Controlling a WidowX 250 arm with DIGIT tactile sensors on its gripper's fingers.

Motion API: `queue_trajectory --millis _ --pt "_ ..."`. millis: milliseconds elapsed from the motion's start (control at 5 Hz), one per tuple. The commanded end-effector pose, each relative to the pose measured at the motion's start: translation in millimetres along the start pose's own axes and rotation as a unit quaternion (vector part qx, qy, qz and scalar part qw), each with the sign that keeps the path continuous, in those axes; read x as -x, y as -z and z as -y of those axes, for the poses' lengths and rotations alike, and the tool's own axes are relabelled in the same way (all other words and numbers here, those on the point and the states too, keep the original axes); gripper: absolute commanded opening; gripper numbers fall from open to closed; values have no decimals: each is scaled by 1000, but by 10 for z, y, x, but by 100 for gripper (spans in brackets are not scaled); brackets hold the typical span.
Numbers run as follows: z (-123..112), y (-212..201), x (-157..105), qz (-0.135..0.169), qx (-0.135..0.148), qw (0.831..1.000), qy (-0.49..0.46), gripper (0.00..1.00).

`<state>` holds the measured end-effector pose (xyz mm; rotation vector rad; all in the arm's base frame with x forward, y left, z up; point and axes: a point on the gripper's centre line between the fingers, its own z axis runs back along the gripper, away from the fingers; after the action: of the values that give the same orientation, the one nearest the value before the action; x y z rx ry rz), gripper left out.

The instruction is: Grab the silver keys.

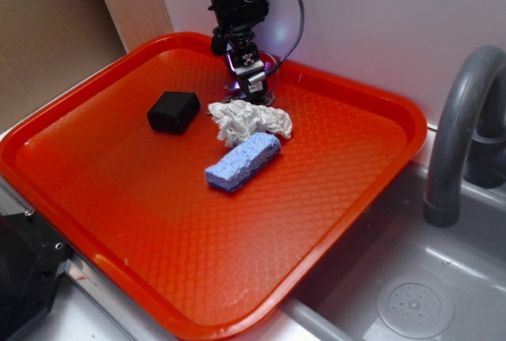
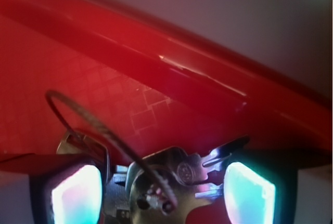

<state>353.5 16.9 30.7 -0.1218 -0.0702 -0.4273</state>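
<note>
So the arm is down at the far end of the red tray [image 1: 118, 222], top middle of the exterior view, with the gripper [image 1: 251, 88] lowered right onto the tray floor near the back rim. Just in front of it sits a crumpled white paper wad [image 1: 250, 120], touching or almost touching the gripper from this angle. A blue sponge [image 1: 243, 161] lies just below the wad, its upper end tucked against it. A small black box [image 1: 174, 111] is off to the left of the wad, a bit apart.

You can't really make out the keys from the exterior view, the gripper and wad cover that spot. The wrist view is where they show up: the silver keys [image 2: 179, 174] sit bottom centre, between the two glowing pads [image 2: 78, 195], with the thin wire ring looping up and to the left over the tray's diamond pattern. The tray's back rim runs diagonally across the top of that frame.

The jaws stand apart on either side of the bunch, a gap showing on each side, so they look open around the keys rather than clamped on them.

Grey sink [image 1: 411, 293] and faucet [image 1: 462, 135] are at the right of the exterior frame.
</note>
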Motion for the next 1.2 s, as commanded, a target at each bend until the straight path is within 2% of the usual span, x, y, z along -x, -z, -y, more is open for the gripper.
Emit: queue_trajectory --millis 0,800,1000 --pt "93 -90 -414 40 -45 998 14 0" --pt "174 22 -357 13 -64 998 18 0" --pt "241 -124 -291 45 -52 997 30 0"
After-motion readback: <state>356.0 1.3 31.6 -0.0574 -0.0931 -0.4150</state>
